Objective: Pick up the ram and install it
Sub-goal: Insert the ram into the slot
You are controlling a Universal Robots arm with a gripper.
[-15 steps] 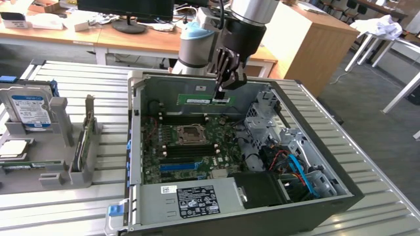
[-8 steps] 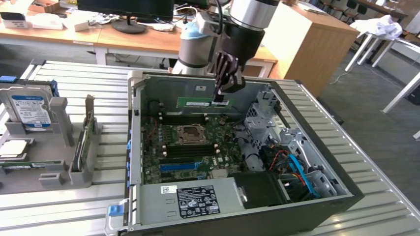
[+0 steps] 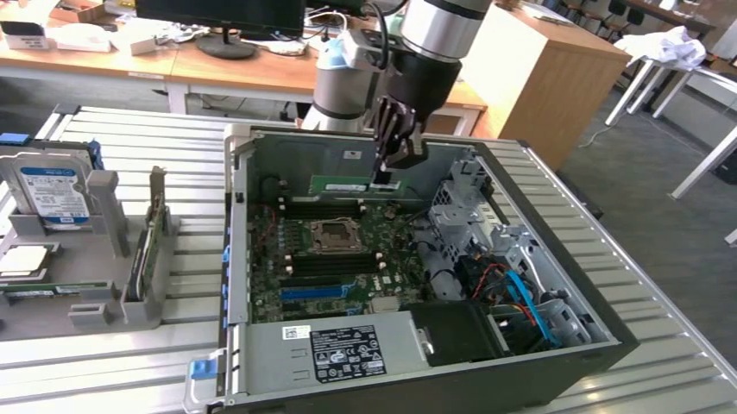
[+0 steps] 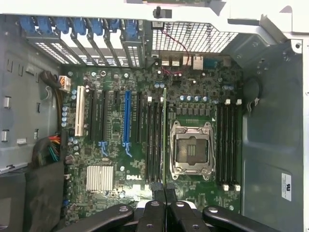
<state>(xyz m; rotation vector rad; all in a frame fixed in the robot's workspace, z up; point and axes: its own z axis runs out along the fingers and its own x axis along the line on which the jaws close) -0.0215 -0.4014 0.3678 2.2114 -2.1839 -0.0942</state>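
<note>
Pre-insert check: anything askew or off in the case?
Nothing looks damaged. The ram runs parallel to the slots, but the jaws hold it near one end, not mid-stick.

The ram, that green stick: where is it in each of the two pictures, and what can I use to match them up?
Exterior view: the ram hangs broadside in the jaws, above the motherboard, near the case wall.
Wrist view: the ram shows edge-on, a thin strip running out from the jaws, beside the CPU socket.
Shared landmark: the CPU socket, the silver square frame on the board.
</note>
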